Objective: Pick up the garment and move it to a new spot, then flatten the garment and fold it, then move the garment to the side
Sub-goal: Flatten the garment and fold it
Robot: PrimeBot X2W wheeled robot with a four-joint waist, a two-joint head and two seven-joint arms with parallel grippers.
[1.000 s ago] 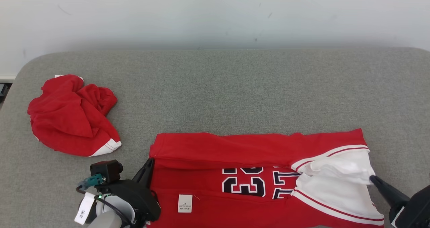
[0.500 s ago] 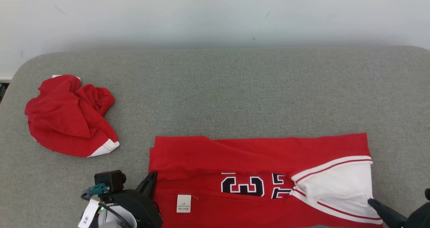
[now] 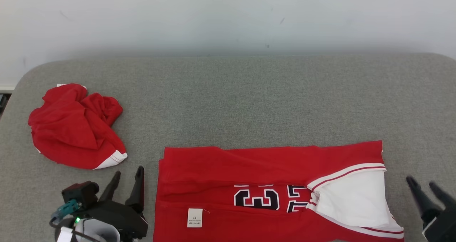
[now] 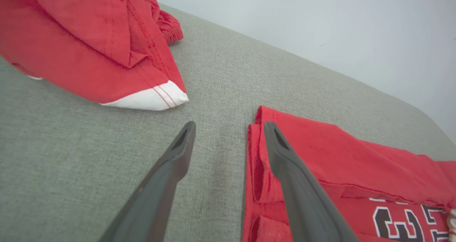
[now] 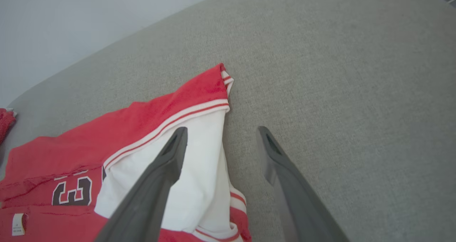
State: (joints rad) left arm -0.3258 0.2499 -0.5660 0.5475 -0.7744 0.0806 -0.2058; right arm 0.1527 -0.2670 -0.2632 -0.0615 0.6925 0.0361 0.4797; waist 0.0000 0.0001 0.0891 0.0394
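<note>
Red garment (image 3: 249, 163) lies part-folded on the near side of the surface (image 3: 249, 103), long axis left to right. The left gripper (image 3: 128, 171), spread and empty, sits just off its left end; the right gripper (image 3: 421, 182), likewise spread, just off its right.

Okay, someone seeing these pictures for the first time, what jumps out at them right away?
The bright red jersey, folded into a long strip with a black-and-white number and a white panel, lies at the near edge of the grey surface. A crumpled red garment sits apart at the left. The left gripper and right gripper stand open just off the jersey's two ends.
</note>
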